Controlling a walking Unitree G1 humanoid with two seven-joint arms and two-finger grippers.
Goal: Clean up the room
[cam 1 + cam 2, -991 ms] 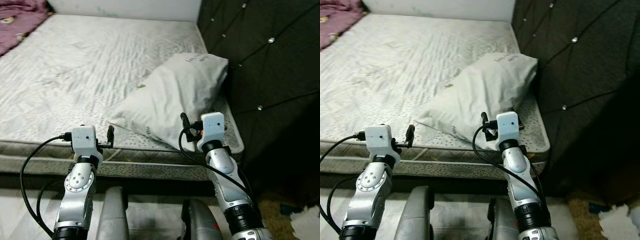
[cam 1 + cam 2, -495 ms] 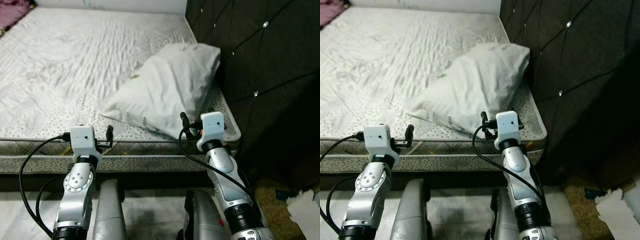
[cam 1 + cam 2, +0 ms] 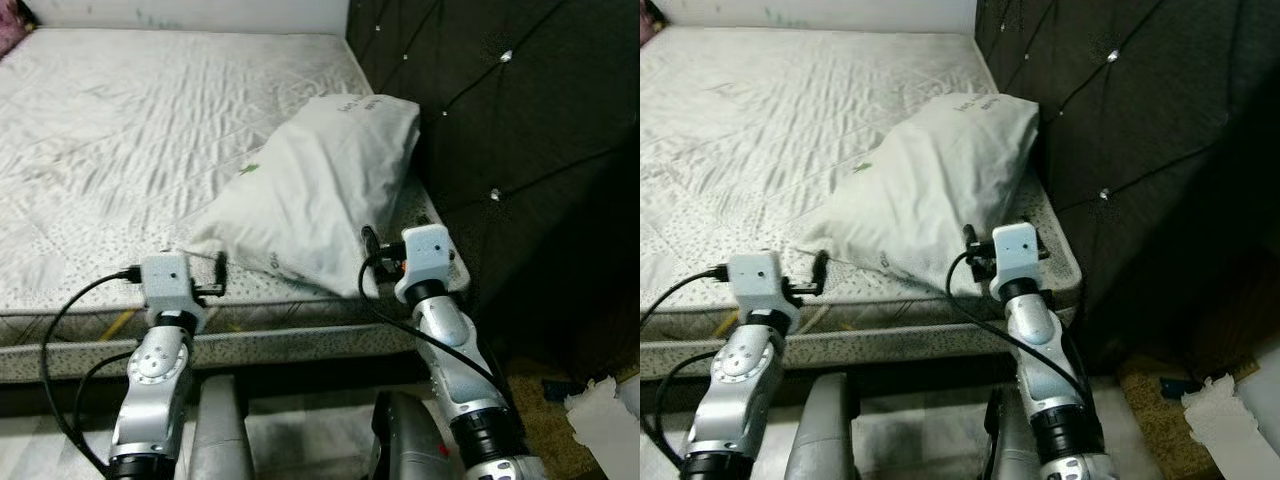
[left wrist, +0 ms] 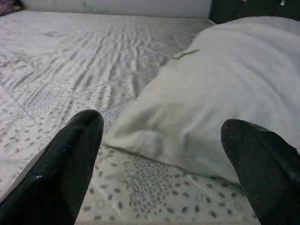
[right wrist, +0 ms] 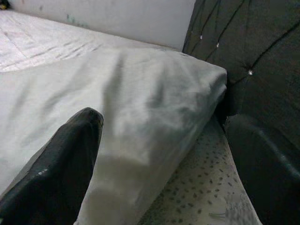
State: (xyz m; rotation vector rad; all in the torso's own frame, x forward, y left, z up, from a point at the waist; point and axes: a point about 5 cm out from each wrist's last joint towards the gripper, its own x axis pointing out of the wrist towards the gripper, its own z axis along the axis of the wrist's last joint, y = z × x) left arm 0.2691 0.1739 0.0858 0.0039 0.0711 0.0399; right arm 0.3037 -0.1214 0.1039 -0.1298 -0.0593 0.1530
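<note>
Head view, bed: I see a bare mattress (image 3: 150, 130) with a dotted border, set against a dark tufted headboard (image 3: 520, 120).
Head view, pillow: 1 white pillow (image 3: 310, 185) lies on the mattress at the corner nearest the headboard, its far end against the padding.
Head view, arms: I have both arms raised at the mattress edge, left gripper (image 3: 220, 272) near the pillow's low corner, right gripper (image 3: 368, 246) just in front of the pillow.
Head view, floor: crumpled white paper (image 3: 600, 425) lies on the floor to my right.
Left wrist view: my 2 fingers (image 4: 70, 164) are spread wide, holding nothing, pillow between them ahead.
Right wrist view: fingers (image 5: 61, 164) spread wide too, empty, pillow close ahead beside the headboard.
</note>
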